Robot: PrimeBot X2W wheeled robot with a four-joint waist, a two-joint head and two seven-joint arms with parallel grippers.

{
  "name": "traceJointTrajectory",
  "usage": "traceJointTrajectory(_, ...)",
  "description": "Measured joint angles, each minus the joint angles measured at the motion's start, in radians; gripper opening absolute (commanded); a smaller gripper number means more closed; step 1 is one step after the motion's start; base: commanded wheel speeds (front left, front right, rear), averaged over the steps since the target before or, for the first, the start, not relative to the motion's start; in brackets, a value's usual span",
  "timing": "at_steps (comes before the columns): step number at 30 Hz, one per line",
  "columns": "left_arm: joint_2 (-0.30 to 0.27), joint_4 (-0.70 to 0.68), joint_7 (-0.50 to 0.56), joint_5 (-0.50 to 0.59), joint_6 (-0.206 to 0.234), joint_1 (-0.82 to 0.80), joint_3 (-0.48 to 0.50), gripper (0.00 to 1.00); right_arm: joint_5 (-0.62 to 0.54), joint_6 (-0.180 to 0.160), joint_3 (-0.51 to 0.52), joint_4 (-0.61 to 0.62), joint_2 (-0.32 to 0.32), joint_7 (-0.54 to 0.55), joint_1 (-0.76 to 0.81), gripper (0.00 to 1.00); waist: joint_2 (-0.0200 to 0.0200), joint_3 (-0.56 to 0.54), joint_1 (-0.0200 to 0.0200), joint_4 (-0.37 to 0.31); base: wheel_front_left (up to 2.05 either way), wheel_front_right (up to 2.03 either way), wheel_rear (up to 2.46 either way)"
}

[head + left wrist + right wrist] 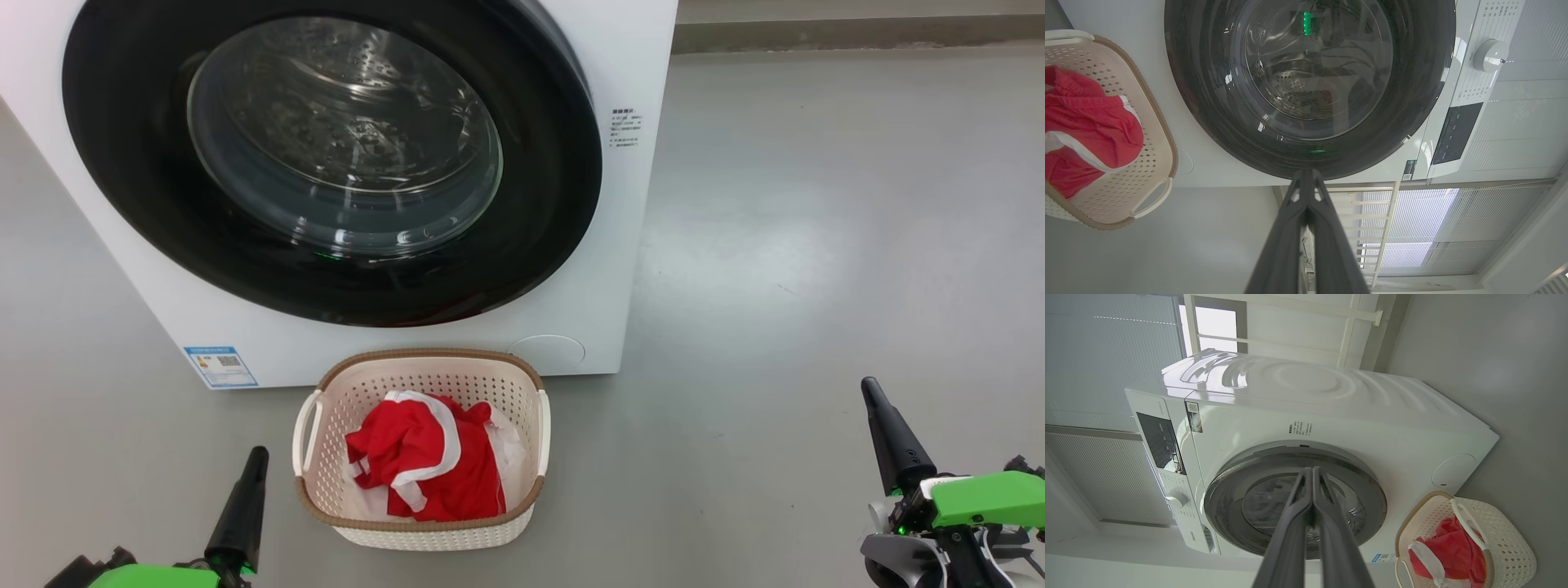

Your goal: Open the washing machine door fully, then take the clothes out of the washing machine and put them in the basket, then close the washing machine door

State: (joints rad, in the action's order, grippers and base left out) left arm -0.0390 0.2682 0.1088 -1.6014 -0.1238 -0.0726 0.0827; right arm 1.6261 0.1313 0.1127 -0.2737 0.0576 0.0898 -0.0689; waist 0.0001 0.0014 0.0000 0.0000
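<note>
The white washing machine [588, 269] stands ahead with its black-rimmed round door [326, 155] shut flat against the front; steel drum holes show through the glass. On the floor in front sits the cream basket [424, 523] with the red and white clothes [424, 461] lying inside it. My left gripper [258, 454] is shut and empty at the lower left, just left of the basket. My right gripper [870, 386] is shut and empty at the lower right, well away from the basket. The left wrist view has the door [1310, 81] and the basket [1155, 134]; the right wrist view has the machine [1331, 416].
Grey floor [816, 245] stretches to the right of the machine up to a wall base [857, 33]. A control panel and dial [1490, 55] sit on the machine's top strip. Pale blinds and a white railing [1380, 220] lie behind the machine.
</note>
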Motion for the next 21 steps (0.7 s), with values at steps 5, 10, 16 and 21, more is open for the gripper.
traceJointTrajectory(5,0.000,0.000,0.000,0.000,0.000,0.000,0.000,0.00,0.000,0.000,0.000,0.000,0.000,0.000,0.000,0.00,0.0000,0.000,0.0000,0.000,0.00,0.00,0.00)
traceJointTrajectory(10,0.000,0.000,0.000,0.000,0.000,0.000,0.000,0.00,0.000,0.000,0.001,0.000,0.000,0.004,0.000,0.00,0.0000,0.000,0.0001,0.000,0.00,0.00,0.00)
traceJointTrajectory(16,0.000,0.000,0.000,0.000,0.000,0.000,0.000,0.00,0.000,0.000,0.002,0.000,-0.001,0.005,0.000,0.00,0.0000,0.000,0.0000,0.000,0.00,0.00,0.00)
traceJointTrajectory(21,0.000,0.000,0.000,0.000,0.000,0.000,0.000,0.00,0.000,0.000,0.002,0.000,-0.001,0.007,0.000,0.00,0.0000,0.000,0.0000,0.000,0.00,0.00,0.00)
